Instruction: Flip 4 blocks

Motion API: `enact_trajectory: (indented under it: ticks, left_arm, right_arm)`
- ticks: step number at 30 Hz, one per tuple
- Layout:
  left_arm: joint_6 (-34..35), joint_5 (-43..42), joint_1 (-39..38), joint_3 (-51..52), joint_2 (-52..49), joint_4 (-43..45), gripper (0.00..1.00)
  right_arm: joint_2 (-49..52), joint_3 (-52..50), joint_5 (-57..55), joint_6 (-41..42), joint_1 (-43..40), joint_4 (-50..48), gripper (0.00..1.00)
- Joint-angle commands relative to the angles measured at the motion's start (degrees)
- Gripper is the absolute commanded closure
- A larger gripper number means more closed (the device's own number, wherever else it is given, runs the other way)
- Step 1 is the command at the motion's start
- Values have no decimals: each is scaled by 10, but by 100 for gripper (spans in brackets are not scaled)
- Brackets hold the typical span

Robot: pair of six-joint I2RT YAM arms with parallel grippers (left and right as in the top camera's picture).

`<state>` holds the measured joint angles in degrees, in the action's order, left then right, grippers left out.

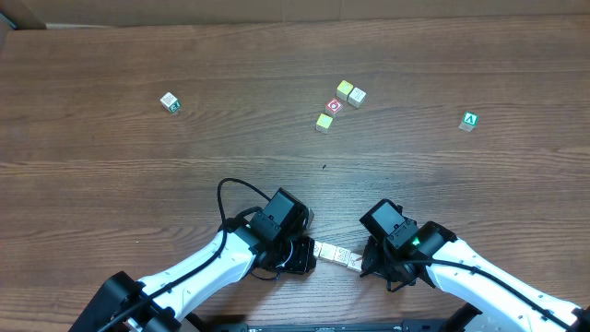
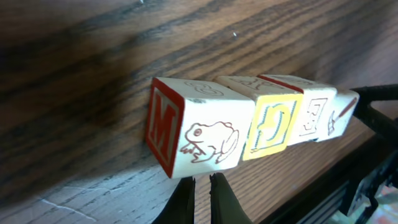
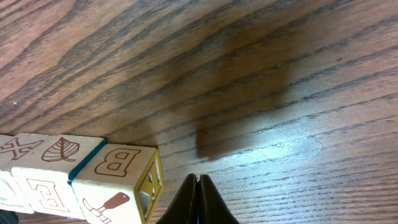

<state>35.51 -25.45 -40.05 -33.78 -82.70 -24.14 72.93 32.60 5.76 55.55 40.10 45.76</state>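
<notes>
Closed left claw (image 2: 202,183) and right claw (image 3: 198,182), row of blocks (image 1: 335,254) between.

Row of blocks (image 3: 62,177) cut off at left edge, marks on far cubes (image 1: 346,89) too small to read

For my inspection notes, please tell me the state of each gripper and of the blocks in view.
left gripper: shut, holding nothing.
right gripper: shut, holding nothing.
row of four blocks: touching side by side, resting between the grippers.
green A cube: lying alone, far from both grippers.
</notes>
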Motion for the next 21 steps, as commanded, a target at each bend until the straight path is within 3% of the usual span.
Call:
enact_trajectory:
  ticks: [1,21]
  left_arm:
    - [14,17,-2,2,-5,2,96]
    - [35,21,-9,2,-5,12,96]
  right_arm:
    - [0,1,-1,6,-3,0,96]
    - [0,1,-1,6,-3,0,96]
